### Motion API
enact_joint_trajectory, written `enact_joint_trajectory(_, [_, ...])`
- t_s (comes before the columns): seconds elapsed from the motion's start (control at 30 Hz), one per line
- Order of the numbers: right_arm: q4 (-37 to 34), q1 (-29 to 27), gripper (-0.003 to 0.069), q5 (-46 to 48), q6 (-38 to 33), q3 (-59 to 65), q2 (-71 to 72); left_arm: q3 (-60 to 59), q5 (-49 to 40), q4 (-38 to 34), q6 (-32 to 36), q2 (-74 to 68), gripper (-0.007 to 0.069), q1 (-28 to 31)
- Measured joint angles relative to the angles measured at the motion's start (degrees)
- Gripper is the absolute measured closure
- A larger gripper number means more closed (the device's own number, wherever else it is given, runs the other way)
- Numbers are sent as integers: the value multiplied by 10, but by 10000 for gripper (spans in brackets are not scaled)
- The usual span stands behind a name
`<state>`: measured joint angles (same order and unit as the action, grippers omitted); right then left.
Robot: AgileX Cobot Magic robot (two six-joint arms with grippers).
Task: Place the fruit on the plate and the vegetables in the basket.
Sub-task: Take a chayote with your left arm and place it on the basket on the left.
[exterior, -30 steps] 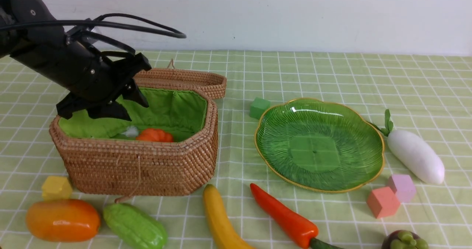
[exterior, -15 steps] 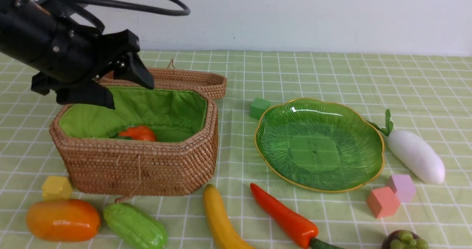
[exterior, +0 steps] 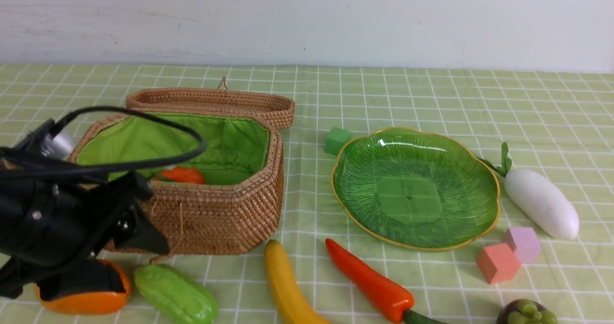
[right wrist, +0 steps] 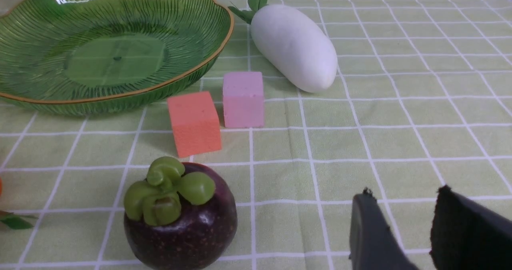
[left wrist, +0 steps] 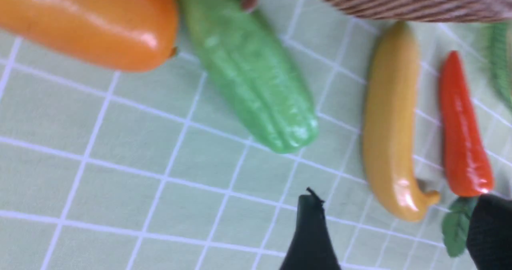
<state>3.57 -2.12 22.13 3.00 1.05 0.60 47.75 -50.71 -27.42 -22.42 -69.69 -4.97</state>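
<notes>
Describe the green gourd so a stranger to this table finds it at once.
Find the wicker basket on the left half of the table. In front of it, nearer the robot, lie three toys in a row: orange mango, gourd, yellow banana. The gourd is the middle one, the only green one, stubby with lengthwise ridges.

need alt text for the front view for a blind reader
The robot's open left hand hangs low at front left, partly hiding the orange mango beside the green gourd. Behind stands the open wicker basket holding one orange-red piece; the green plate to its right is empty. Banana, chili, radish, mangosteen and foam cubes lie on the checked cloth.
</notes>
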Motion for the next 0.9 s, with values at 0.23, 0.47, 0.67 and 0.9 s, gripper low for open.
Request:
enact_joint_trajectory(0.23, [0,0,417,0,0,0,0,-16,59,-3,-15,-56,64,-35])
enact_joint_trajectory(0.47, [0,0,417,0,0,0,0,-16,139,6,-109,-140,60,-88])
enact_joint_trajectory(0.67, [0,0,417,0,0,0,0,-16,170,27,-139,-169,60,-90])
enact_joint_trajectory(0.9, [0,0,417,0,0,0,0,-16,166,65,-176,-171,60,-90])
